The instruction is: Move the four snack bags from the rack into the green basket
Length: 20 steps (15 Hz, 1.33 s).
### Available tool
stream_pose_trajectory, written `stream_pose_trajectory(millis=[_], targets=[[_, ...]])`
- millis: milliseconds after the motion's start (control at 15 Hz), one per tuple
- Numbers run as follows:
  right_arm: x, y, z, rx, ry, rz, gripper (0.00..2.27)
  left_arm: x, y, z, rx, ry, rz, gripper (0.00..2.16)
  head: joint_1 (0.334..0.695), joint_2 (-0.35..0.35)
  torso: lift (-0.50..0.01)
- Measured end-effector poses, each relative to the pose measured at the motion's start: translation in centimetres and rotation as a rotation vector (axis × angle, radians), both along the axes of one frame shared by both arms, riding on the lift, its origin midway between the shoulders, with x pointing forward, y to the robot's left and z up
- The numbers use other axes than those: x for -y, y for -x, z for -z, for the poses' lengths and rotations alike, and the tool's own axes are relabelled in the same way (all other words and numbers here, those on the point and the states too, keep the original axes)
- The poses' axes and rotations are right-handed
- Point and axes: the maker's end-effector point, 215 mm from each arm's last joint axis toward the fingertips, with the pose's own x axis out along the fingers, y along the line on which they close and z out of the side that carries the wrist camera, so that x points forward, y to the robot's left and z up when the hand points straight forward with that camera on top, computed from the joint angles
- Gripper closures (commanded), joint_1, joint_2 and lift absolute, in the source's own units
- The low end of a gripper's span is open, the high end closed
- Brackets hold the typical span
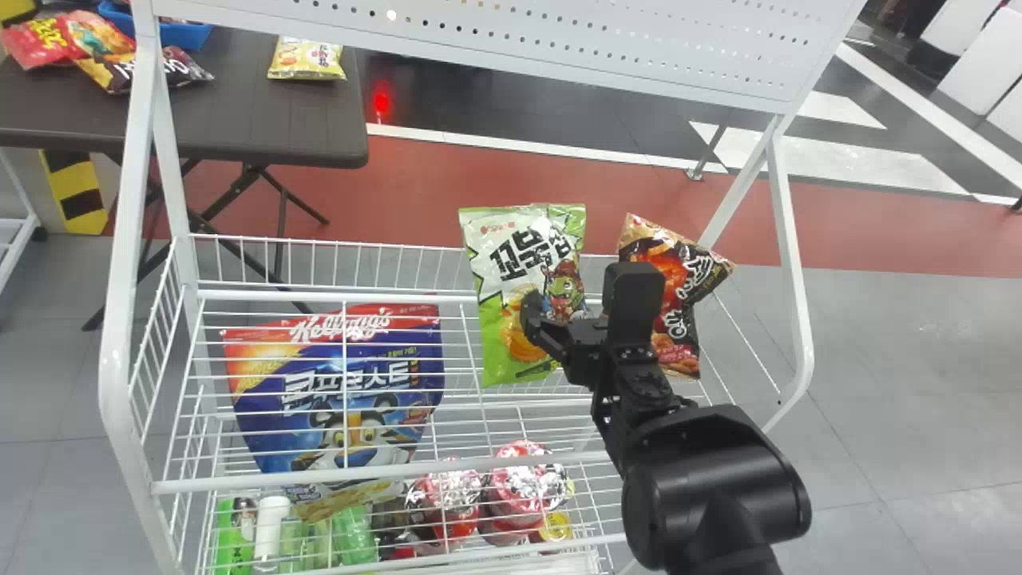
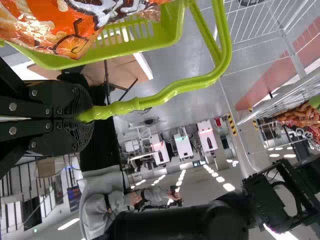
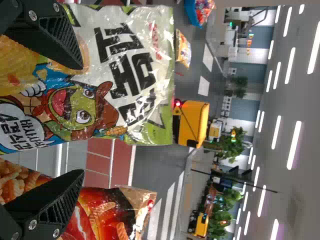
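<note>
The green bag (image 1: pixel 499 263) and the red bag (image 1: pixel 691 295) stand in the rack (image 1: pixel 116 343), toward its back and right, with a narrow gap between their upper edges. The red bag's outer top corner comes near the right upright; left of the green bag there is wide room before the left upright. The blue bag (image 1: pixel 279 423) is left and nearer, behind the front wires.

The right gripper (image 1: pixel 583 295) is at the two bags, its fingers spread wide, one in front of each bag, gripping neither. The left gripper (image 2: pixel 82 117) is closed around the handle (image 2: pixel 175 90) of the green basket (image 2: pixel 175 30), where the orange bag (image 2: pixel 35 22) lies.

The right gripper and arm hide much of the red bag's middle and left side. The left wrist view's edge cuts off the basket and orange bag, so the latter's long axis cannot be told. Wires blur the green bag's foot; what it rests on is unclear.

The green bag is upright, long axis up and down, printed face toward the robot. The red bag is roughly upright too, its top edge sloping down to the right.
</note>
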Motion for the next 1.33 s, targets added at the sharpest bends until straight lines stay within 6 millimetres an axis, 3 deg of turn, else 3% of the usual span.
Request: stream_pose_trajectory(millis=[67, 133, 200, 267, 467, 800, 933, 1133, 1333], targets=[[-0.1, -0.1, 1.1, -0.041, -0.008, -0.011, 0.47, 0.0, -0.1, 0.0, 0.001, 0.0, 0.001, 2.05, 0.695, -0.35, 0.0], [-0.4, -0.2, 2.5, -0.094, -0.025, -0.029, 0.84, 0.0, -0.2, 0.0, 0.002, 0.0, 0.001, 2.05, 0.695, -0.35, 0.0], [-0.7, -0.2, 3.3, -0.13, -0.037, -0.042, 1.57, 0.0, -0.3, 0.0, 0.004, 0.0, 0.001, 2.05, 0.695, -0.35, 0.0], [-0.8, -0.2, 4.0, -0.157, -0.044, -0.047, 2.0, 0.0, -0.3, 0.0, 0.004, -0.001, 0.0, 2.05, 0.695, -0.35, 0.0], [-1.8, 0.1, 3.9, -0.144, -0.062, -0.075, 2.13, 0.0, -0.3, 0.1, 0.002, -0.005, -0.001, 2.05, 0.695, -0.35, 0.0], [-2.9, 3.4, -0.7, -0.052, -0.079, -0.117, 2.14, 0.2, -0.2, 0.0, 0.003, -0.003, 0.003, 2.05, 0.695, -0.35, 0.0], [-3.0, 6.3, -1.7, -0.069, -0.104, -0.131, 2.14, 0.2, -0.3, -0.1, 0.005, -0.004, 0.003, 2.05, 0.695, -0.35, 0.0], [-3.5, 12.7, -3.4, -0.088, -0.165, -0.165, 2.14, 0.1, -0.4, -0.1, 0.009, -0.005, -0.002, 2.05, 0.695, -0.35, 0.0], [-5.1, 19.0, -2.7, -0.165, -0.248, -0.219, 2.14, 0.0, -0.7, 0.1, 0.016, -0.016, -0.01, 2.05, 0.695, -0.35, 0.0]])
